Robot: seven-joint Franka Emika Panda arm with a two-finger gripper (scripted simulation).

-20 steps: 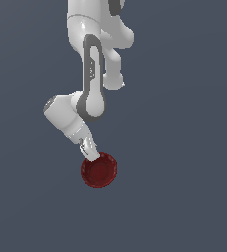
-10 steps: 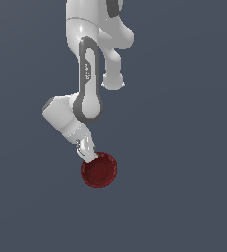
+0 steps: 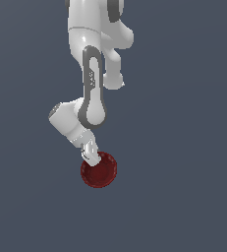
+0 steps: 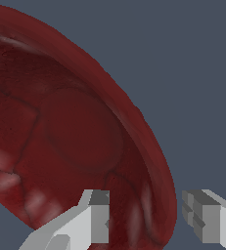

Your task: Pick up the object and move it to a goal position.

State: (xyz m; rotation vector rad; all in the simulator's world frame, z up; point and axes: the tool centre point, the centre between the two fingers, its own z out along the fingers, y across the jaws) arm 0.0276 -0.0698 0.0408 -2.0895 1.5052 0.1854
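Little is changing since a second ago: the gripper (image 3: 91, 156) is hovering at the dark red bowl (image 3: 99, 170), jaws spread and straddling its rim, ready for pinching it.

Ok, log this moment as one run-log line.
phase: grasp approach | gripper: open, fingers straddling rim | bowl: dark red, one finger inside, one outside | lifted: cannot tell | goal: not visible
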